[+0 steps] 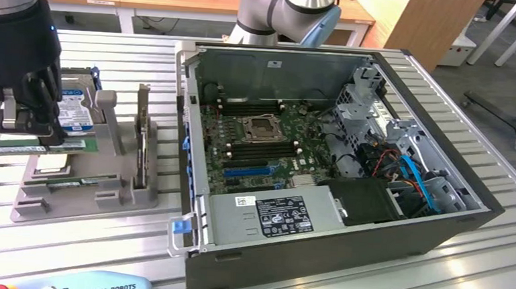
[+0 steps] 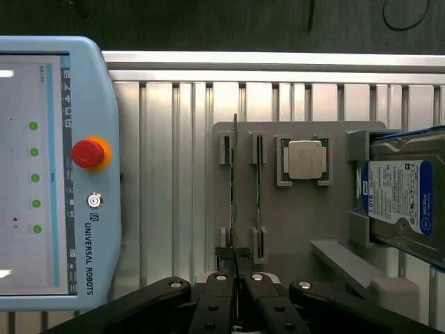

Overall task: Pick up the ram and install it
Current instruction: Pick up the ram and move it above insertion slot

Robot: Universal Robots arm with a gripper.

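The gripper [image 1: 27,136] has its fingers pinched almost closed on the ram [image 1: 7,148]. It holds the ram on edge at nine o'clock in the exterior view, just over the grey holder [image 1: 103,183] — whether it is free of its slot I cannot tell. I judge that a good lift here is straight, with the stick upright and no twist. Close by are a second stick [image 2: 259,188], the processor [image 2: 304,158] and the hard drive [image 1: 74,100]. The case wall [image 1: 186,113] stands at three o'clock from the gripper — the pendant [image 2: 55,174] lies near.
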